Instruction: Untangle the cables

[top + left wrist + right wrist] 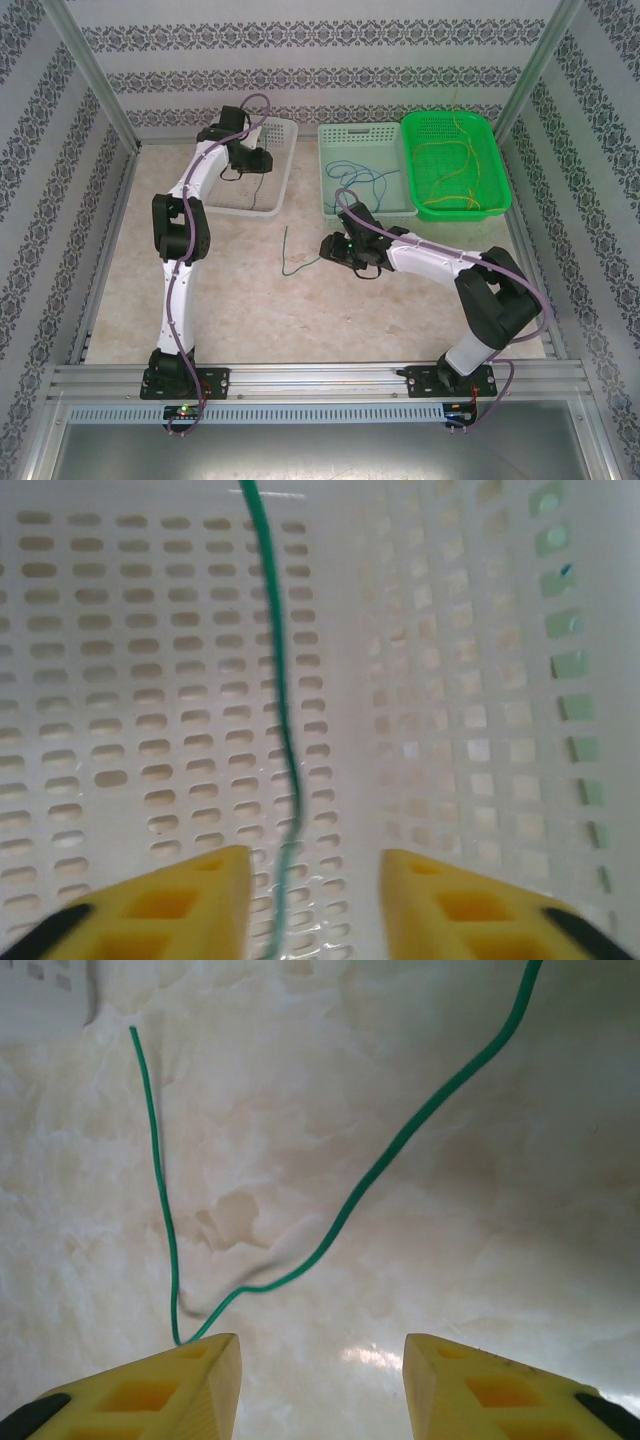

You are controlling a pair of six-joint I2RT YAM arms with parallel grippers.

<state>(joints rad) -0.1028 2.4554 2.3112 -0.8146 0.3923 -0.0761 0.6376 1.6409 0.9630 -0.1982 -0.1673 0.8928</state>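
A dark green cable [286, 250] lies in a V on the marble table [240, 290], just left of my right gripper [328, 248]. In the right wrist view that gripper [320, 1345] stands open and low over the table, and the bend of the green cable [330, 1232] meets its left fingertip [215, 1360]. My left gripper [252, 160] reaches into the white basket [285, 170]. It is open [315, 865], and another green cable [283, 710] runs along the basket floor between its fingers, nearer the left one. Blue cables [362, 178] and yellow cables [452, 160] lie in the other baskets.
Three baskets stand along the back: the white one on the left, a pale green one [330, 160] in the middle holding the blue cables, and a bright green one [410, 160] on the right holding the yellow ones. Metal frame posts and patterned walls enclose the table.
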